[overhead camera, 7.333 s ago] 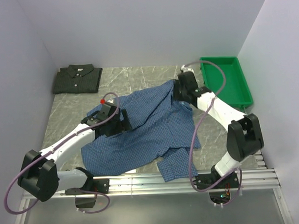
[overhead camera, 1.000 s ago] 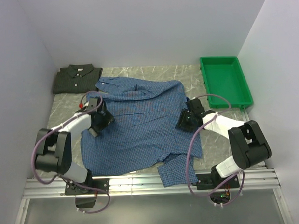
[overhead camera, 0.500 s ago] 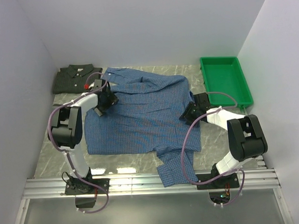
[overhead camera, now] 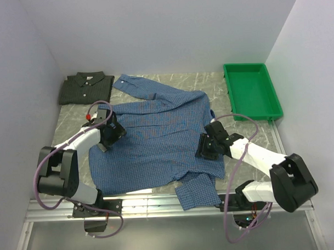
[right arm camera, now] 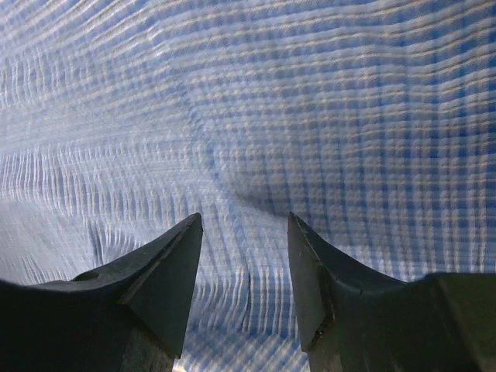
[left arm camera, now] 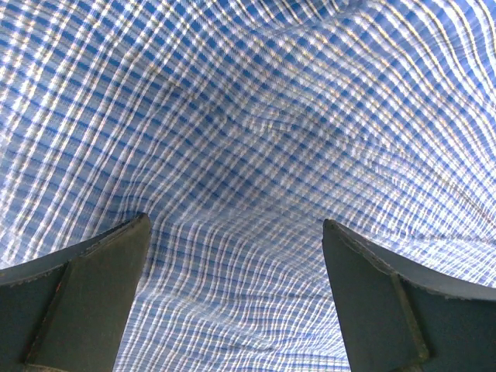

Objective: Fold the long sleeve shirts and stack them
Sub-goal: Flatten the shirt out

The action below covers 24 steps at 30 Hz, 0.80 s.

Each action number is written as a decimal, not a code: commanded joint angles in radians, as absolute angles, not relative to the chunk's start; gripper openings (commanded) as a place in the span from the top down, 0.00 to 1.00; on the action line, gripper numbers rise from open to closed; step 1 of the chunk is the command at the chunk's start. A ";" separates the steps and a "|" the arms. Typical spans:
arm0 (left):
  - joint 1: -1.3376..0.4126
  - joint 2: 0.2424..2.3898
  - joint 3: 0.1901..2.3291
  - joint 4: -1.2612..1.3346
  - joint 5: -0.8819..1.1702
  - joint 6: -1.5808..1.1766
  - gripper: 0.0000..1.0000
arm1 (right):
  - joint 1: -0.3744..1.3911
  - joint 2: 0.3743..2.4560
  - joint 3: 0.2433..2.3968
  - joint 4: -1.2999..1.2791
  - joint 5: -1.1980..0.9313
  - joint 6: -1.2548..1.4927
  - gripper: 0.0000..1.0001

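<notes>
Lying spread out, blue shirt (overhead camera: 156, 142) — left gripper (left arm camera: 236, 231), right gripper (right arm camera: 244, 222) over it, both jaws apart

White-shelled left arm (overhead camera: 80, 140) and matching right arm (overhead camera: 253, 154): bulky black joint housings, a mauve cable (overhead camera: 42, 196) looped along each, small red tag (overhead camera: 89, 115) on the left. Left gripper (left arm camera: 234, 221), right gripper (right arm camera: 244, 217): dark grey, wedge-shaped matte fingers (left arm camera: 81, 298).

The blue shirt (overhead camera: 156, 136) blankets the middle of the table (overhead camera: 215, 82), with bare strips at its far edge and both sides, the folded dark shirt (overhead camera: 86, 88) far left and the green tray (overhead camera: 252, 92) far right.
</notes>
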State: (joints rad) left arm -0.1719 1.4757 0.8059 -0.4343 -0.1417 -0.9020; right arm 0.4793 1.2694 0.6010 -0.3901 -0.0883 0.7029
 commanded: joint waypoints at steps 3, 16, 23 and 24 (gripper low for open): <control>-0.318 1.427 0.952 -0.512 -0.226 -0.807 0.01 | 0.517 1.193 0.794 -0.445 -0.011 0.458 0.45; -0.659 1.936 1.396 -0.420 -0.170 -0.634 0.01 | 0.465 1.598 1.348 -0.310 0.064 0.216 0.44; -0.736 1.933 1.261 -0.407 -0.105 -0.660 0.01 | 0.457 1.753 1.451 -0.275 0.049 0.098 0.44; -0.751 1.921 1.238 -0.407 -0.094 -0.661 0.01 | 0.454 1.769 1.477 -0.279 0.046 0.085 0.44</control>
State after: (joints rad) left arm -0.7330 1.9575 1.3197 -0.3687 -0.1741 -0.6430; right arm 0.4614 1.7416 1.3937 -0.3157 0.0422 0.1684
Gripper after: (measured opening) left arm 0.994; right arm 0.561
